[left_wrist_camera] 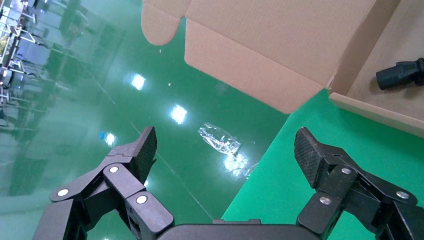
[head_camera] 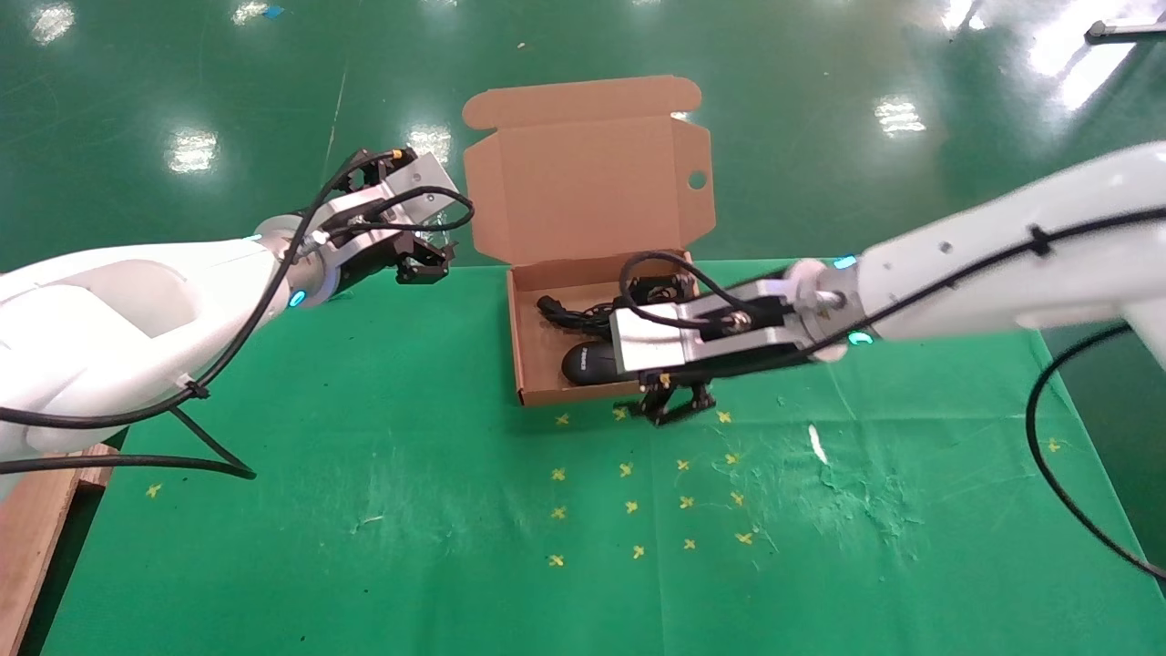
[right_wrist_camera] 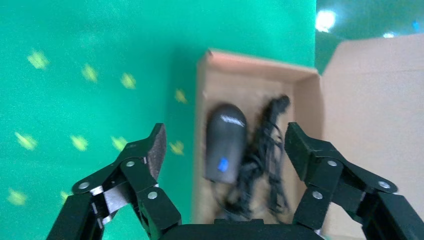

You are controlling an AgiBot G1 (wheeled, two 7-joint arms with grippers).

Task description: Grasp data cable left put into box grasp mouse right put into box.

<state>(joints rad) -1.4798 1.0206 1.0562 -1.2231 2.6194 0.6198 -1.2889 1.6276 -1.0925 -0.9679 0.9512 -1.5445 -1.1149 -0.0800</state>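
The right gripper hangs with its jaws spread and empty over the green surface at the near edge of the box, and the mouse already lies inside the box at its 6 o'clock side. The data cable sits just beyond the mouse toward 12 o'clock. The sensible move looks like lifting the right arm straight clear without snagging the mouse's thin cord or nudging the box wall, while the left gripper, jaws also spread and empty, waits out at 9 o'clock.

Green-covered counter, open brown box at its far edge, small yellow cross marks nearer
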